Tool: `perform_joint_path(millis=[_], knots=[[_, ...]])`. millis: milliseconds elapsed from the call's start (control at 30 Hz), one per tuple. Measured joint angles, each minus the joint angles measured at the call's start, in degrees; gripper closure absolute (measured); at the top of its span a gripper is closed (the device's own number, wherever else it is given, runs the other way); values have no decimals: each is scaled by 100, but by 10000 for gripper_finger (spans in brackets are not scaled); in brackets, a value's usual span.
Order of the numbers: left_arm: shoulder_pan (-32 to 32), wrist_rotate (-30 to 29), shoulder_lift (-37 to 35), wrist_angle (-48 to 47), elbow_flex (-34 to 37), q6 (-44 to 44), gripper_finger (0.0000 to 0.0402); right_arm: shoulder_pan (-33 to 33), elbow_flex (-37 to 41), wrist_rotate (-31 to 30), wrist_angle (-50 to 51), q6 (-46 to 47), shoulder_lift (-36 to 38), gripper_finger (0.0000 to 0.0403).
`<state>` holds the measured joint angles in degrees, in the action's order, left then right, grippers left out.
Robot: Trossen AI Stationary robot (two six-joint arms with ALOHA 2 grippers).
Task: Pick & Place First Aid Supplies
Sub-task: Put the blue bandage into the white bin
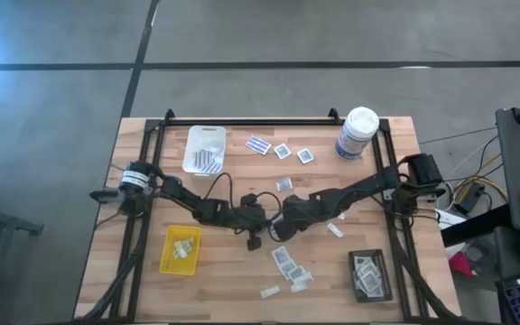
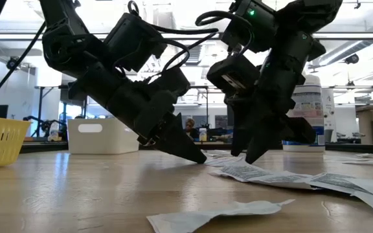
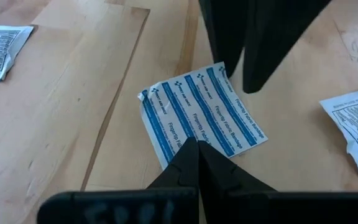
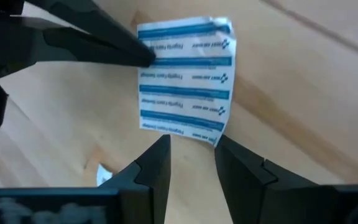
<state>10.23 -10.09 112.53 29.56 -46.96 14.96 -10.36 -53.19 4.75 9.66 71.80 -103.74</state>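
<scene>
Bandage packet (image 3: 201,112), blue-striped, lies flat on the table (image 1: 106,280) mid-centre between my two grippers. My left gripper (image 3: 194,146) is closed, tips pressing its edge. My right gripper (image 4: 192,144) hangs parted above its other edge, gripping nothing.

Wood table (image 1: 152,289). White tray (image 1: 204,149) far left, yellow tray (image 1: 180,250) near left, black tray (image 1: 369,274) near right, canister (image 1: 357,134) far right.
</scene>
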Motion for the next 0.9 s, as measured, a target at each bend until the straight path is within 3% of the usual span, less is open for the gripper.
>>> perform_joint_path(millis=[900], knots=[[54, 120, 0, 4, 2, -90, 401, 63, 17, -835, -170, 240, -13, 298]])
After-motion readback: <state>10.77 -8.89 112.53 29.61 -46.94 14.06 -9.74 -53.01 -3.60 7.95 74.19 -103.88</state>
